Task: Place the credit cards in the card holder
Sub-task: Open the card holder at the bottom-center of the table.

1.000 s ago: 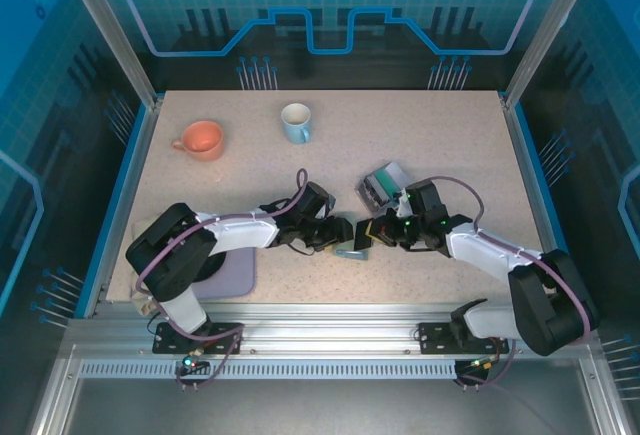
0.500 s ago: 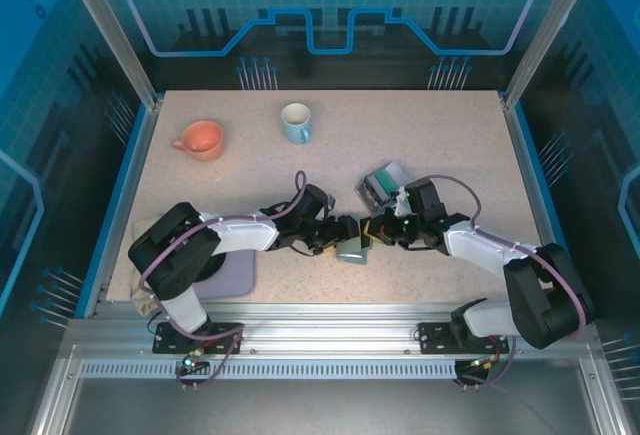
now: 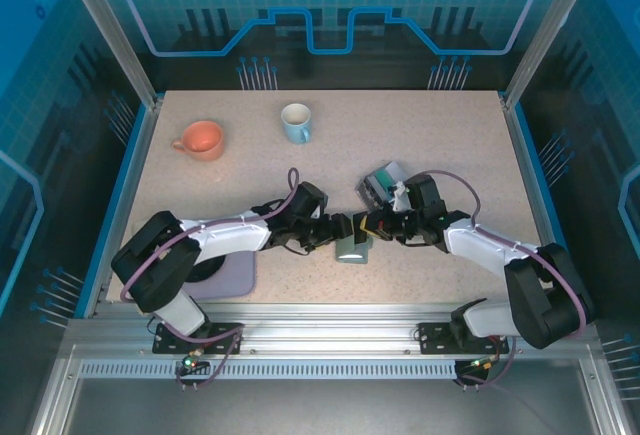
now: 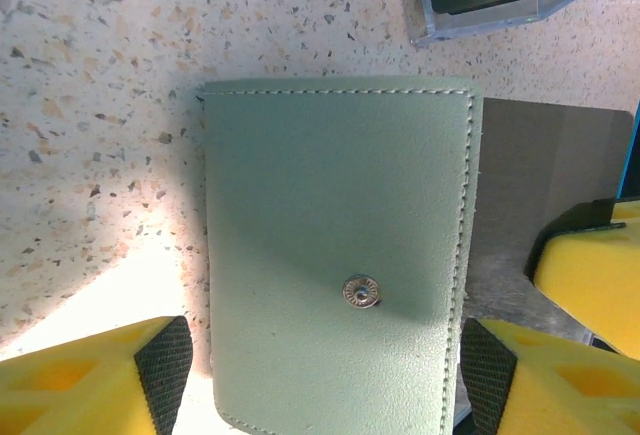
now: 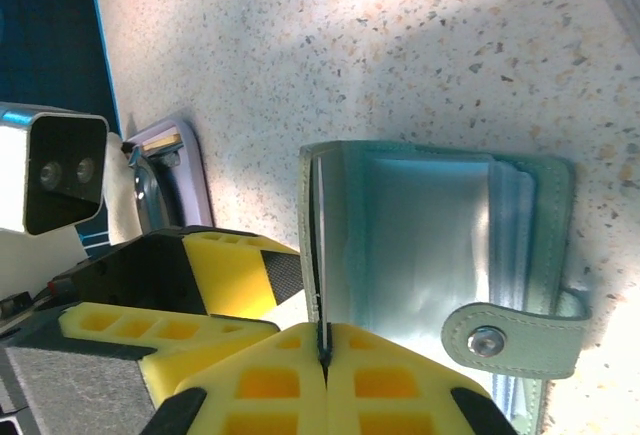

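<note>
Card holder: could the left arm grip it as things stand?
Probably yes. The left tool stands open astride the card holder, fingers clear of both edges; the right tool, shut on a dark card, crowds one edge.

Left claw (image 4: 325,380) spread wide, right claw (image 5: 322,343) pinched tight, both arms reaching inward.

Top external: high, behind arm bases, facing down and forward; whole speckled beige counter (image 3: 450,155) in frame, far off.
Left wrist: close, slanting onto outer face of partly open sage-green folding wallet (image 4: 335,245); left claw (image 4: 320,380) tips at bottom corners.
Right wrist: close, low, looking along right claw (image 5: 322,340) into wallet's inside.
All three share wallet; both wrist views share dark grey plastic card (image 4: 540,175).
</note>
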